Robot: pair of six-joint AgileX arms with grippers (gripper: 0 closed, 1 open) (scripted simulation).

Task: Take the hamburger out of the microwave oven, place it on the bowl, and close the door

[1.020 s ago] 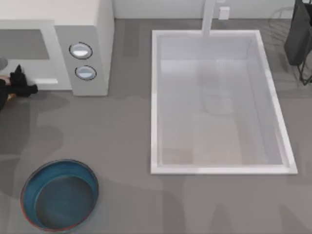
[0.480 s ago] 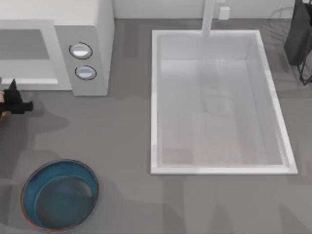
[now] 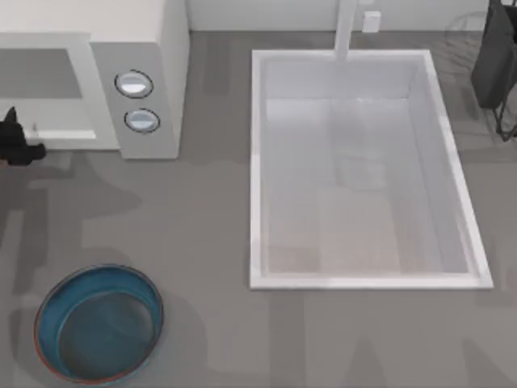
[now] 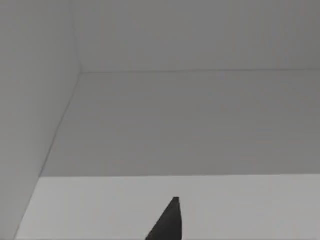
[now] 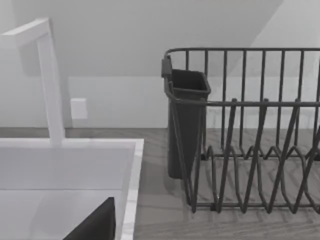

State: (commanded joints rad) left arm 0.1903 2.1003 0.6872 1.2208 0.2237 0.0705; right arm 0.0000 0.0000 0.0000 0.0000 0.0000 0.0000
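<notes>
Left hand (image 3: 14,141) half cut off beside microwave oven (image 3: 121,73)

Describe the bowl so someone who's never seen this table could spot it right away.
Start at the big white sink in the middle of the grey table, then look toward the table's near left corner, in front of the microwave oven. The bowl sits there alone: round, shallow, dark teal-blue with a thin brownish rim, the one coloured thing among white and grey.

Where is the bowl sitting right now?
In the top view the bowl sits on the table's near-left corner, in front of the microwave oven, left of the white sink.
</notes>
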